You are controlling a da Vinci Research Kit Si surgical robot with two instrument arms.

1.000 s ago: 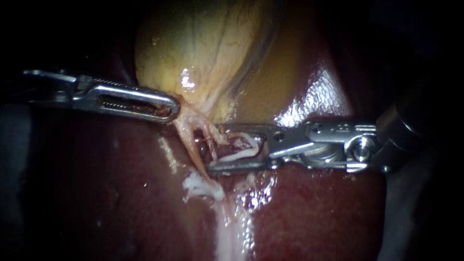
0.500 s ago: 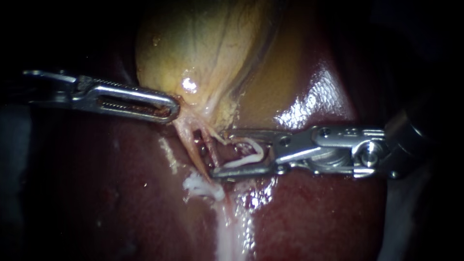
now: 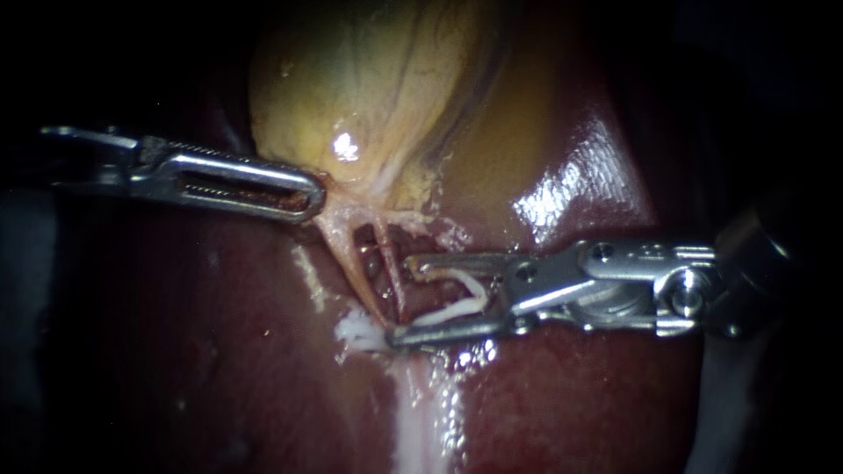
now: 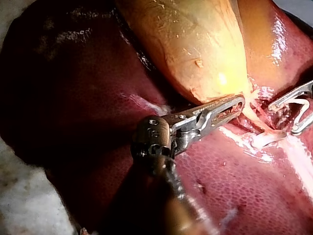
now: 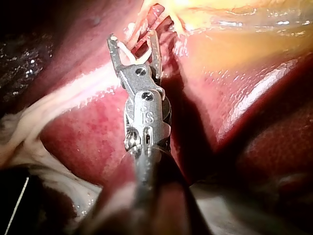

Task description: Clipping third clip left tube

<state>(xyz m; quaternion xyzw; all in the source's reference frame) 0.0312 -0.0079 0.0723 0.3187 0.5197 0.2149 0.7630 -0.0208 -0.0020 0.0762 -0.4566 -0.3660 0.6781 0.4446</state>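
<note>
Now the right instrument [image 3: 399, 298] has slid lower and rightward from a second ago. Its jaws gape just right of centre, with a white clip [image 3: 450, 312] seated between them. The tips lie beside the left tube [image 3: 347, 259], not around it. That tube runs down mid-frame from the gallbladder [image 3: 369, 96], whose neck the left instrument [image 3: 309, 197] stays clamped on. The clip probably needs advancing again before closing.
</note>
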